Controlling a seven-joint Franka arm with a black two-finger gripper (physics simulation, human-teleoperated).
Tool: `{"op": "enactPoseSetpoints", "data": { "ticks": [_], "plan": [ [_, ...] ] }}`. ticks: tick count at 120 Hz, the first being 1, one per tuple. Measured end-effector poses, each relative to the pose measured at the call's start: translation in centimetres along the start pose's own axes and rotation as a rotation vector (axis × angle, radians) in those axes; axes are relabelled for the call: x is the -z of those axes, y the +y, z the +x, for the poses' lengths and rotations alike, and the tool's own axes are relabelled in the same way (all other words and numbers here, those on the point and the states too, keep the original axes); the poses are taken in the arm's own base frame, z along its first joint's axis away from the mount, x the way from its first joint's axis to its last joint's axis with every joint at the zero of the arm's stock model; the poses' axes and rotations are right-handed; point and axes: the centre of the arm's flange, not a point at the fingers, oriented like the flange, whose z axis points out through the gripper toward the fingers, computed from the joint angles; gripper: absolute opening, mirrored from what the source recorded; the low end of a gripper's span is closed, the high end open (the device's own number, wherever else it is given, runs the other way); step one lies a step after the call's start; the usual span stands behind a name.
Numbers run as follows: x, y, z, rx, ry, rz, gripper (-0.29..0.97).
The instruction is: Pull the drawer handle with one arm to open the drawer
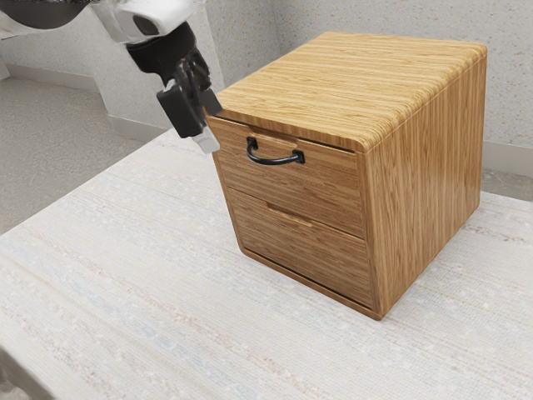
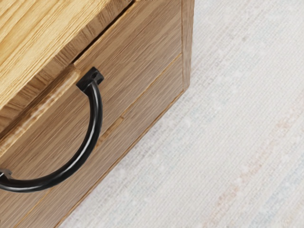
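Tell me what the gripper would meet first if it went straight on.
Probably the table in front of the cabinet, beside the handle rather than on it; depth is unclear.

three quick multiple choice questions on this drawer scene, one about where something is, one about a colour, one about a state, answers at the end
1. Where is the gripper relative to the handle?
A. at the exterior view's left of it, by the cabinet's front corner
B. resting on the cabinet's top
C. at the exterior view's right of it

2. What colour is the handle?
A. red
B. black
C. white

3. How does the upper drawer stand?
A. pulled halfway out
B. taken out altogether
C. shut, front level with the cabinet

Answers:
1 A, the gripper hangs beside the cabinet's front corner, apart from the handle.
2 B, the curved handle is black against the light wood in both views.
3 C, the upper drawer's front lies level with the front below it.
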Motion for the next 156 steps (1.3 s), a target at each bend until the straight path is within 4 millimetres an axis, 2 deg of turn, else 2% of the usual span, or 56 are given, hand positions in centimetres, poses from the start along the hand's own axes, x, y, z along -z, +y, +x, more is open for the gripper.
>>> {"op": "enactPoseSetpoints", "data": {
  "ticks": [13,27,42,65,92,115,134,156],
  "plan": [
    [-1.2,0.1,0.6,-0.161,-0.035,0.002,0.68],
    [-3.5,-0.6,-0.1,-0.279,-0.073,-0.021,0.68],
    [-5.0,-1.1,-0.5,-0.386,-0.077,-0.025,0.68],
    [-7.7,-0.3,0.5,-0.543,-0.056,-0.035,0.68],
    [-7.9,0.5,2.3,-0.686,-0.006,0.000,0.68],
    [-8.5,0.6,2.9,-0.763,0.007,0.017,0.68],
    [-8.4,0.0,2.5,-0.792,0.009,0.031,0.68],
    [-8.2,-1.5,0.9,-0.792,0.002,0.043,0.68]
  ]
}}
